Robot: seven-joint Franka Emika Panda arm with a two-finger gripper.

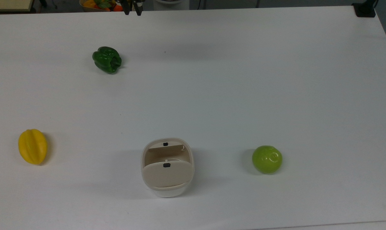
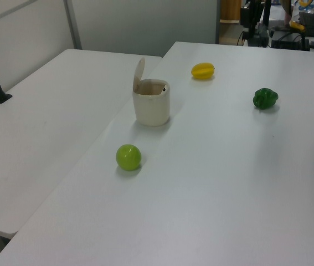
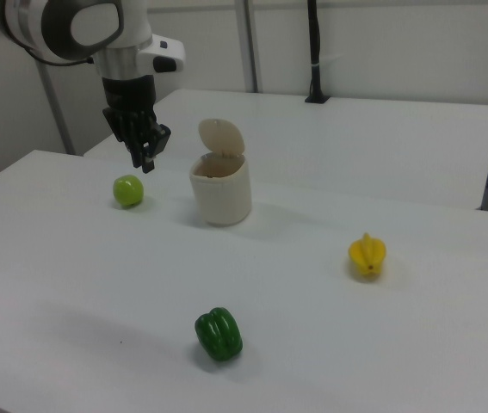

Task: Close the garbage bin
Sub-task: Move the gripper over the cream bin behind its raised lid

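A cream-white garbage bin (image 1: 167, 167) stands open on a white desk (image 1: 244, 95), its beige lid (image 3: 220, 136) tipped up on its hinge and a small black button (image 1: 166, 165) visible on the lid in the top view. The bin sits toward the near edge of the desk in the top view, roughly midway between two pieces of fruit: a yellow star fruit (image 1: 32, 146) well off to the top view's left and a green apple (image 1: 267, 159) to the top view's right. A green bell pepper (image 1: 107, 59) lies farther back on the desk, toward the top view's left.

The robot arm's hand (image 3: 146, 153) hangs in the air above the desk, pointing down, its two dark fingers (image 3: 151, 148) close together with only a narrow gap and nothing held between them. In the right view it hovers to the right view's left of the bin, high up and well nearer the camera than the apple, clear of both. In the top view the fingertips show at the far edge of the desk (image 1: 132, 9), well apart from the bin.

A second white desk (image 2: 40, 138) adjoins the first on the left view's left.
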